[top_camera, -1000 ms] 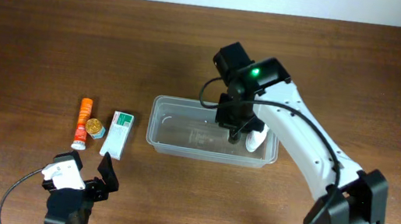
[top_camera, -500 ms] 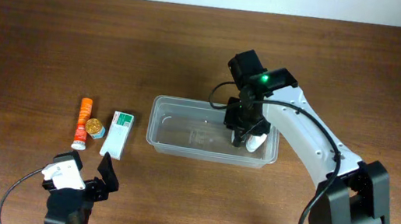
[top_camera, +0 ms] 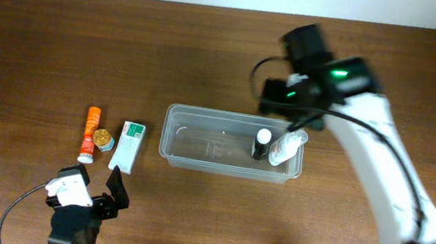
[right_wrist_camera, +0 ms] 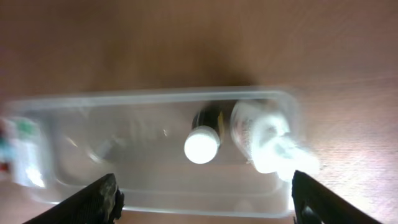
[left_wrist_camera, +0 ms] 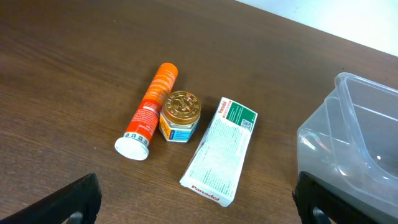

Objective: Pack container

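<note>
Clear round-cornered plastic container (top_camera: 195, 163), "Panadol" carton (left_wrist_camera: 219, 152), wood-grain worktop (top_camera: 60, 31); your left end effector (top_camera: 96, 183), right end effector (right_wrist_camera: 205, 202) both agape, empty.

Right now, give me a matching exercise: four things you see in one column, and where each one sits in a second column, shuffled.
Column one
1. orange tube
2. gold-lidded jar
3. green-and-white box
4. white-capped dark bottle

Column two
A. inside the clear tub
B. farthest from the tub
C. between the tube and the box
D. outside the tub, nearest it

Pairs: 1-B, 2-C, 3-D, 4-A
</note>
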Controlling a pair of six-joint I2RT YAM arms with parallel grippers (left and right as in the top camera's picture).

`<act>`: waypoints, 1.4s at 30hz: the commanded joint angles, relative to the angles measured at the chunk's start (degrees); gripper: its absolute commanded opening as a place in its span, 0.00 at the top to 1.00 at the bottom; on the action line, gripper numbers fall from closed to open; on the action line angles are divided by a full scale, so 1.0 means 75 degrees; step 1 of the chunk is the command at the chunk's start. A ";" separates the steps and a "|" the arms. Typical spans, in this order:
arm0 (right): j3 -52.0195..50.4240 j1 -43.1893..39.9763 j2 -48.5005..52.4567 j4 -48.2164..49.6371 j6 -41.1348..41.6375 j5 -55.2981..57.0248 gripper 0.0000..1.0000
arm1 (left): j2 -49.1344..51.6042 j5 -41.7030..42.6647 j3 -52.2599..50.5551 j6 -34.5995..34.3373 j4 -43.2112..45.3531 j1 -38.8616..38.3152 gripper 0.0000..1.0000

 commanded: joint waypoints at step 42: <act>-0.0009 -0.4080 0.0839 -0.0624 -0.1212 -0.0562 0.01 | 1.0366 -0.0411 0.9804 0.1198 -0.4517 0.0848 0.01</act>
